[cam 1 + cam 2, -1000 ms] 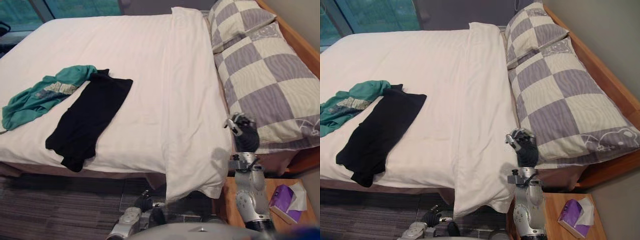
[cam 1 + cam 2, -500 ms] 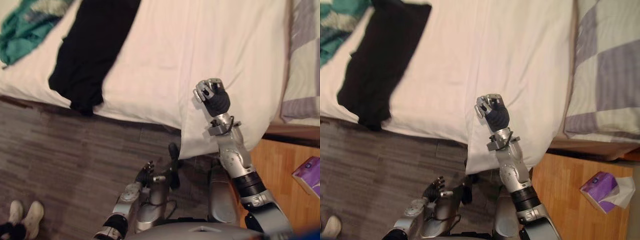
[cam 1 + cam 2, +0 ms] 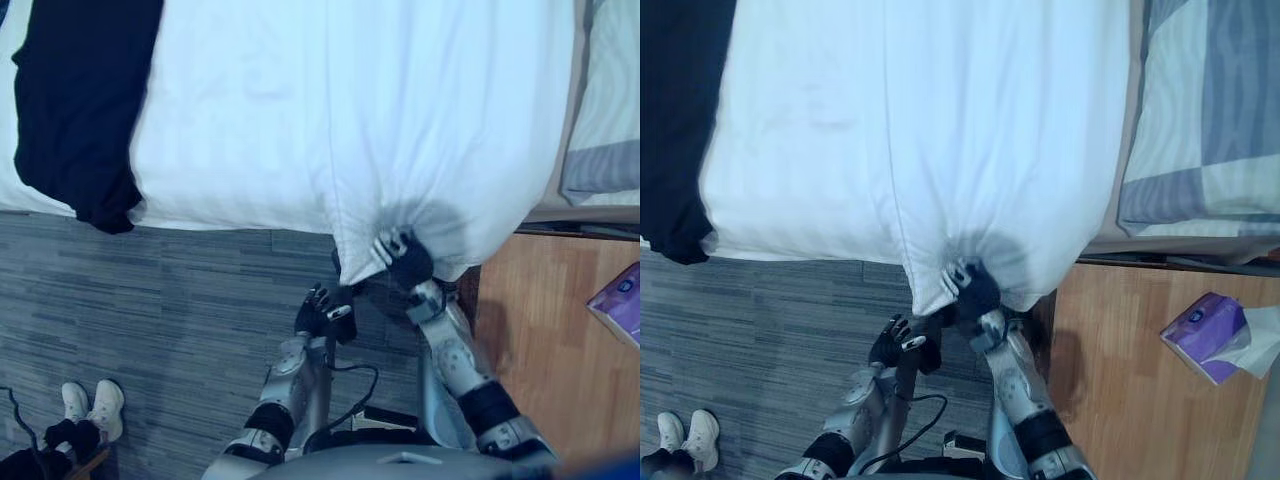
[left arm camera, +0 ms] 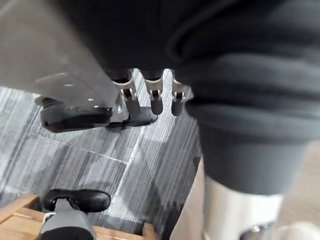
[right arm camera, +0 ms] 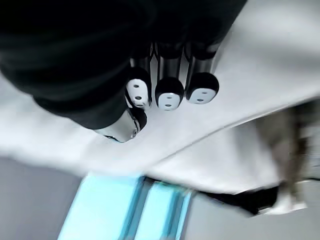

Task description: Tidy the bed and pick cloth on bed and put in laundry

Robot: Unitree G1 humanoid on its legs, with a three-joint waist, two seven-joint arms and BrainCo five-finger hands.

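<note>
I am looking down over the side edge of the bed (image 3: 590, 218). My right hand (image 3: 402, 262) is pulling on the hanging corner of the white duvet (image 3: 330, 110), and the cloth is puckering into soft folds around it. Its fingers (image 5: 170, 92) are curling tight toward the palm in a fist. In the wrist view the duvet is lying against the fingertips, and I am reading this hand as closed on the cloth and pulling it. My left hand (image 3: 322, 308) is hanging lower, just beside the right one and under the duvet's corner, over the grey striped floor (image 3: 180, 300). Its fingers (image 4: 152, 97) are fully spread, gripping nothing.

The black cloth (image 3: 75, 100) is lying on the duvet at the far left of the bed, well apart from both hands, with its lower end drooping over the bed's edge toward the floor. A checked pillow (image 3: 605, 130) is resting at the head of the bed on my right. Beside the bed on that side a wooden tabletop (image 3: 540, 330) is carrying a purple tissue pack (image 3: 1208, 338). A person in white shoes (image 3: 92, 405) is standing on the floor at my lower left, away from the bed
</note>
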